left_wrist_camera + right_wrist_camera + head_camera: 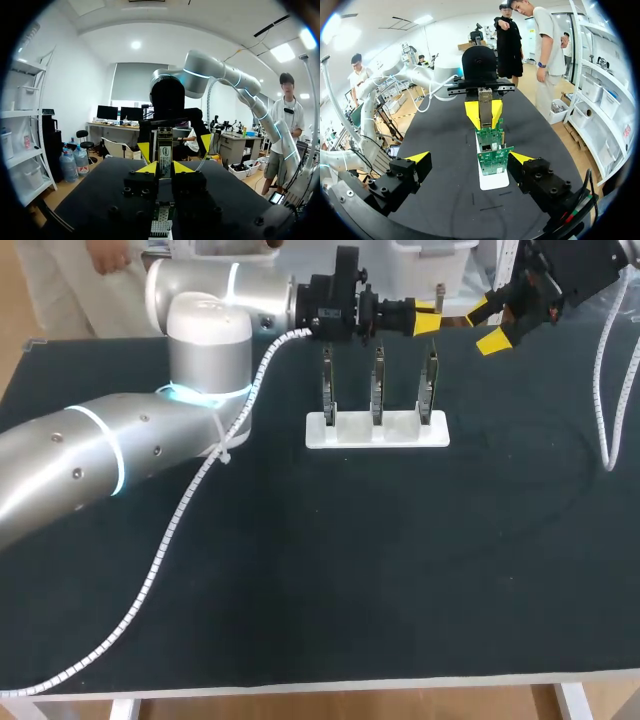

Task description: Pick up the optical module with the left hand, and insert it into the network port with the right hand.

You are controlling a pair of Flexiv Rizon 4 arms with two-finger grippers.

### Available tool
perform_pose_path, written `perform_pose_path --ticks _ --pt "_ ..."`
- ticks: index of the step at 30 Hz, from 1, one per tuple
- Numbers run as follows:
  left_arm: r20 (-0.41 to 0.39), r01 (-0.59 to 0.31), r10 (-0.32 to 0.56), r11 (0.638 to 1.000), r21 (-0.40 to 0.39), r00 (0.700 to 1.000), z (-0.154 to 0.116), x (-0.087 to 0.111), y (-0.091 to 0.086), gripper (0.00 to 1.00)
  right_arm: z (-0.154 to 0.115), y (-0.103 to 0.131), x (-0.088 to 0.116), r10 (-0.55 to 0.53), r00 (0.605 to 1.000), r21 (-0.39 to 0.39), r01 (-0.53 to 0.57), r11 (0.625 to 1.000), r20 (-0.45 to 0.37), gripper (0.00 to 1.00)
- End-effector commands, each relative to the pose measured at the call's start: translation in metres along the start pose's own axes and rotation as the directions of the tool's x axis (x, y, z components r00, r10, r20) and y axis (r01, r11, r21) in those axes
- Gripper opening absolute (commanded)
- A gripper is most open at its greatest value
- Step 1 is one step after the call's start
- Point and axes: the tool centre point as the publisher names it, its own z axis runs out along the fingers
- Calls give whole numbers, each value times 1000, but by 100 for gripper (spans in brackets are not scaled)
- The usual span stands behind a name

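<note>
Evidently the left hand point(428, 318) is clamped on the optical module point(165, 155), a slim metal bar with a printed label. Its yellow wedge-shaped tips pinch the module from both sides. The module is held in the air above the white rack point(400, 438), a flat plastic base with three thin green circuit boards point(378, 385) standing upright in a row. Off the rack's right end, the right hand point(487, 326) hangs with its fingers spread wide, gripping nothing and facing the module. The rack sits on the dark, matte desk point(350, 570).
</note>
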Motion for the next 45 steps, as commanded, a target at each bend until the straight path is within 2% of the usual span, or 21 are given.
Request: perform_pose_path --ticks 1,45 --pt "0 -3 3 1000 -18 1000 -3 -1 -10 0 0 3 0 0 1000 7 0 1000 0 100" --pt "7 2 -2 1000 9 1000 4 1 -10 0 0 3 0 0 1000 7 0 1000 0 100"
